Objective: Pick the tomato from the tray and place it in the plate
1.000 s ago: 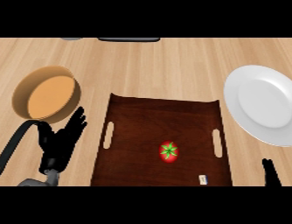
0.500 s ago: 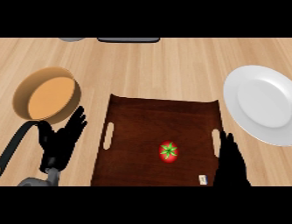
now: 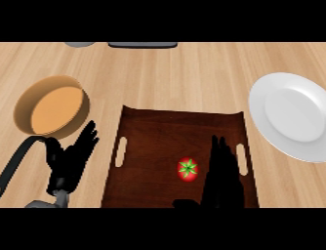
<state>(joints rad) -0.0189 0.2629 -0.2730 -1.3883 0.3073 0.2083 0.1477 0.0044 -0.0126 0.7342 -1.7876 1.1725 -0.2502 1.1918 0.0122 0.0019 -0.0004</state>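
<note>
My right hand (image 3: 220, 171) has advanced from the lower right edge of the view onto the tray (image 3: 166, 122) within the last second; half a second ago it stood over the tray's right handle slot, and it now lies inboard of that slot, just beside the tomato (image 3: 187, 168) on its right. Its fingers are extended and straight, pointing toward the far edge of the tray, and they enclose nothing. I judge this to be the approach phase: the tomato has not moved and is not yet grasped, so closure around it and transfer to the plate (image 3: 295, 117) remain to be done. The tomato sits near the middle of the tray, a small round red body with a green star-shaped calyx on top; its smooth curved surface will probably roll if nudged sideways. The tray is dark brown wood with a matte grain, rectangular, with a raised far edge and a handle slot on each side. The plate is white, glossy and round, resting on the counter (image 3: 166, 73) near its right edge, apart from the tray. My left hand (image 3: 72, 156) rests open on the counter left of the tray, beside a tan-lined pan (image 3: 50, 107) with a black handle.
</note>
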